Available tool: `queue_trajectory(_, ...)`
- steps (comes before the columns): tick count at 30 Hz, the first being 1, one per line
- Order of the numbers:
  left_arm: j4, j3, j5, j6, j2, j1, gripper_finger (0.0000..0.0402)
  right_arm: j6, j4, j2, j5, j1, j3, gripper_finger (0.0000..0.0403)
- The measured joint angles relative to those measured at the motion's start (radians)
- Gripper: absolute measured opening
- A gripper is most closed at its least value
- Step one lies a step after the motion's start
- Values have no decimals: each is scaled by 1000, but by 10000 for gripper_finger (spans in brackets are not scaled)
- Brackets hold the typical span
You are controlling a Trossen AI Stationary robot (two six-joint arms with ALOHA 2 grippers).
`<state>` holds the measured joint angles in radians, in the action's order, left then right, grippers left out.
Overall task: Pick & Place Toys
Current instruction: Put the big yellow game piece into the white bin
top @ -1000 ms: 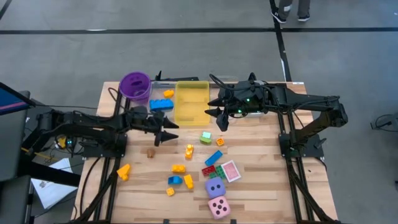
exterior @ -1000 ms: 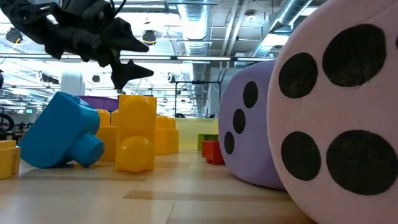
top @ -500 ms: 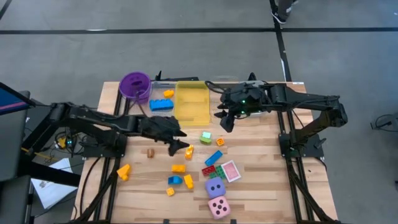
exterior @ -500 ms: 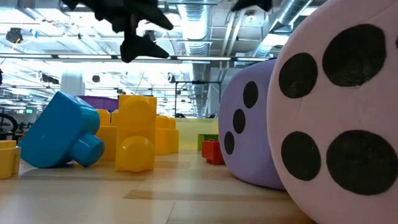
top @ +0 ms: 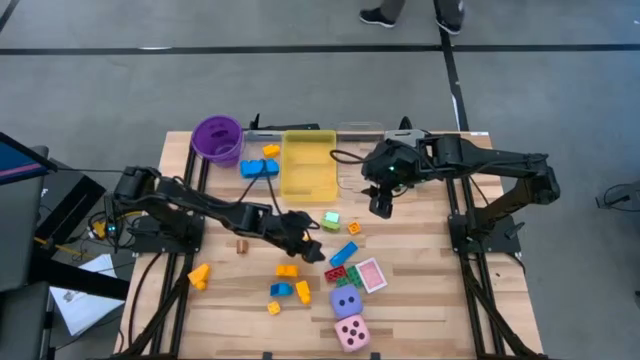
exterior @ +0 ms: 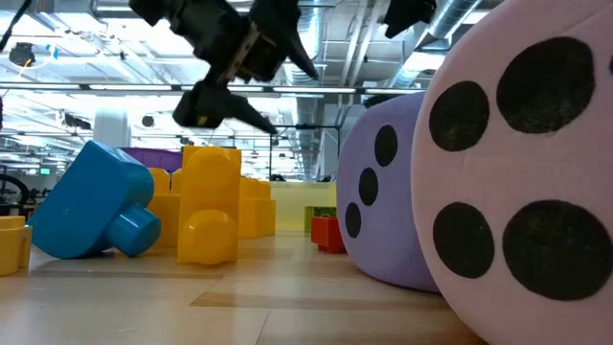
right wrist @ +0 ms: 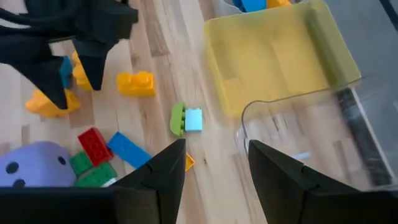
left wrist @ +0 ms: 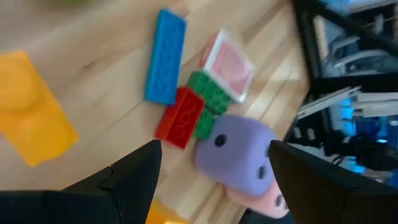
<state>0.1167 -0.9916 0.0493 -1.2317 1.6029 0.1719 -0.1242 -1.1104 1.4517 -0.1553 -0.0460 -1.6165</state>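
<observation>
Overhead and wrist views of a wooden tabletop (top: 420, 300) with scattered toys. The left claw (top: 312, 246), fingers spread and empty, hangs above the middle of the tabletop, near a yellow brick (left wrist: 31, 118) and a blue brick (left wrist: 165, 56). A red brick (left wrist: 180, 116) and a green brick (left wrist: 209, 99) touch one another beside a pink-backed card (left wrist: 227, 64). The purple die (top: 346, 301) and the pink die (top: 351, 333) sit one behind the other near the front edge. The right claw (top: 380, 206) hovers just beside the yellow tray (top: 308, 166), over a clear tray (right wrist: 298, 149), fingers slightly parted and holding nothing. A purple cup (top: 217, 138) stands at the far left corner.
</observation>
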Motion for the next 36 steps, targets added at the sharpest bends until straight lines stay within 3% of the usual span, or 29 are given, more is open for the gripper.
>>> queue_trajectory(9, 51, -2, 57, -37, -32, -34, 292, 30, -5, 0, 0, 0, 0, 168)
queue_trajectory(16, 366, -1, 56, -34, -107, -40, 292, 28, 1, 1, 0, 0, 0, 168)
queue_trajectory(19, 402, -1, 39, -40, -116, -50, 292, 18, 16, 1, 0, 0, 0, 168)
queue_trajectory(36, 371, -27, 28, -23, -14, -129, 292, -26, 49, 2, 0, 0, 0, 168)
